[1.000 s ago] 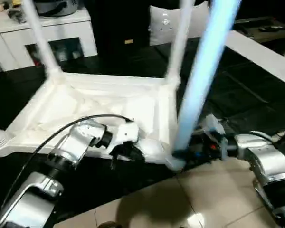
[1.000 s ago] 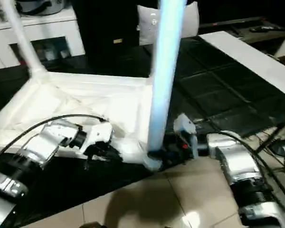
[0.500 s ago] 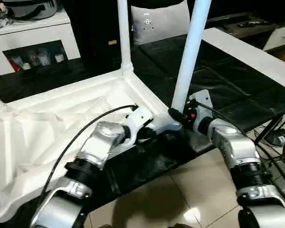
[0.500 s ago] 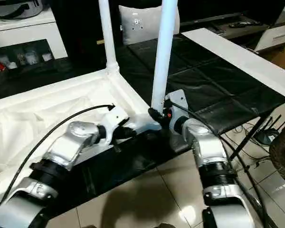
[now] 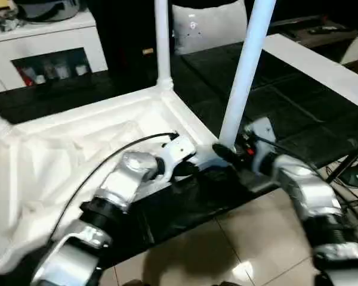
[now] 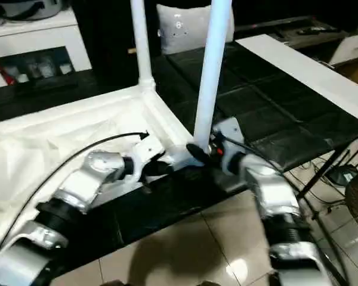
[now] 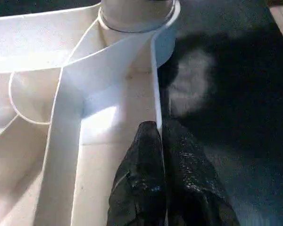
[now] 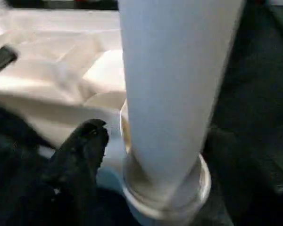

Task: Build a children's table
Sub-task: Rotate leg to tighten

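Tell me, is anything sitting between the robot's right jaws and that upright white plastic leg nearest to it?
Nothing visible. The right gripper is right beside the base of the white tubular plastic leg, where it enters the corner socket of the upturned white tabletop.

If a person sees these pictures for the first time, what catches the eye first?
The white table lies upside down on a black surface, with legs standing up from its corner sockets. The nearest leg rises at the near corner, and the right pincer is at its base. The left pincer is shut on the table's rim beside that corner.
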Motion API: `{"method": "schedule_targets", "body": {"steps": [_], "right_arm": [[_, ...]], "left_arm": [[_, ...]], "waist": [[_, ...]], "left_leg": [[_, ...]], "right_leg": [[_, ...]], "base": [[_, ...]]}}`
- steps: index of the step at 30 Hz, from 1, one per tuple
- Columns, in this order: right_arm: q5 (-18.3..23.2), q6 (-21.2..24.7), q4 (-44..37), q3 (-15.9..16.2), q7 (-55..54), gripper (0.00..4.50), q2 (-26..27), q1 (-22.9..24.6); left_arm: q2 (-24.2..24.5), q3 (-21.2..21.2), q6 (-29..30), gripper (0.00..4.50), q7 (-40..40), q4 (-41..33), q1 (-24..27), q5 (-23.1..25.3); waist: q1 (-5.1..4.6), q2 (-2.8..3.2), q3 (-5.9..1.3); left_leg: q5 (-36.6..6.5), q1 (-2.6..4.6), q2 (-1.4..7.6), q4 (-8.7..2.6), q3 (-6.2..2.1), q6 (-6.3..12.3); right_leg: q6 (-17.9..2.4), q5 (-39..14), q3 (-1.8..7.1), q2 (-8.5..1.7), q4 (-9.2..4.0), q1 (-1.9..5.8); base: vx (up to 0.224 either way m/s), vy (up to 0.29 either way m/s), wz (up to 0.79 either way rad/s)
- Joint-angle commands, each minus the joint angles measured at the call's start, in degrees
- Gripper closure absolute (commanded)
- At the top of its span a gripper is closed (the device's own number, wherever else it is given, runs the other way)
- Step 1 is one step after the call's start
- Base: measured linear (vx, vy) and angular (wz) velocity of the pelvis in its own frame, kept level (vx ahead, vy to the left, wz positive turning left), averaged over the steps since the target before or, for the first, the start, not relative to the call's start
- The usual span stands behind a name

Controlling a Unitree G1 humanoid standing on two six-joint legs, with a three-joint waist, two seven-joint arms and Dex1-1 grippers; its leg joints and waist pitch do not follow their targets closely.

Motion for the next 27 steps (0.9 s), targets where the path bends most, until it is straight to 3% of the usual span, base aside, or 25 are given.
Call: {"method": "schedule_targets", "body": {"steps": [1, 5, 6, 7, 14, 15, 20, 27], "right_arm": [[0.7, -1.7, -1.4, 1.3, 4.7, 0.56, -2.4, 0.4], [1.1, -4.2, -1.0, 2.9, 12.6, 0.38, -6.8, 0.7], [1.1, -4.5, -1.0, 3.1, 13.6, 0.14, -7.3, 0.7], [0.9, -5.2, -0.7, 3.5, 15.4, 0.08, -8.3, 0.5], [1.8, -8.7, -0.1, 7.0, 28.5, 0.08, -11.5, -0.6], [1.7, -9.2, 0.2, 7.6, 29.7, 0.37, -11.7, -0.8], [1.7, -10.5, 1.6, 10.1, 35.9, 0.64, -12.6, -1.8], [2.9, -9.6, 2.6, 11.7, 42.3, 1.29, -13.0, -2.8]], "left_arm": [[1.4, -1.8, -3.0, 4.5, -3.6, 0.2, -0.6, 0.4], [4.1, -3.7, -6.2, 4.5, -8.6, 1.4, -1.0, 0.6], [4.5, -3.9, -6.6, 4.5, -9.3, 1.5, -1.0, 0.5], [5.3, -4.6, -7.7, 4.5, -11.0, 1.8, -1.1, 0.6], [9.5, -8.3, -15.5, 4.5, -23.0, 1.0, -0.9, -0.2], [9.7, -8.5, -16.1, 4.5, -24.0, 1.0, -1.0, -0.3], [9.8, -9.5, -18.8, 4.5, -26.7, 1.9, -1.6, -0.7], [10.0, -10.4, -20.7, 4.5, -30.3, 2.3, -1.8, -1.0]], "waist": [[0.21, -0.19, -3.91], [0.77, -0.16, -3.87], [0.87, -0.2, -3.91], [1.07, -0.48, -3.87], [1.78, -0.21, -3.88], [1.95, -0.25, -3.92], [3.07, -0.27, -3.98], [3.34, -0.65, -4.01]], "left_leg": [[-10.0, 0.69, 1.74, -3.55, -0.43, 5.14], [-10.5, 0.73, 1.81, -3.55, -0.45, 4.8], [-10.6, 0.7, 1.83, -3.49, -0.43, 4.87], [-10.3, 0.67, 1.9, -3.49, -0.36, 5.15], [-10.3, 0.84, 2.21, -3.53, -0.32, 5.61], [-10.3, 0.92, 2.26, -3.54, -0.3, 5.5], [-10.3, 1.08, 2.36, -3.52, -0.22, 5.14], [-9.4, 0.93, 2.34, -3.5, -0.28, 5.43]], "right_leg": [[-13.2, -8.2, 2.56, -2.97, -4.41, 3.63], [-13.1, -9.6, 2.6, -3.09, -4.49, 3.63], [-13.1, -9.4, 2.6, -3.09, -4.44, 3.71], [-13.2, -9.0, 2.68, -3.14, -4.4, 3.66], [-14.0, -8.9, 2.65, -3.13, -4.08, 3.41], [-14.1, -8.6, 2.69, -3.12, -4.05, 3.35], [-14.7, -8.0, 2.81, -3.27, -3.84, 3.31], [-14.3, -8.9, 2.76, -3.37, -3.76, 3.45]], "base": [[0.0, 0.0, 0.0], [0.0, 0.0, 0.0], [0.0, 0.0, 0.0], [0.0, 0.0, 0.0], [0.0, 0.0, 0.0], [0.0, 0.0, 0.0], [0.0, 0.0, 0.0], [0.0, 0.0, 0.0]]}}
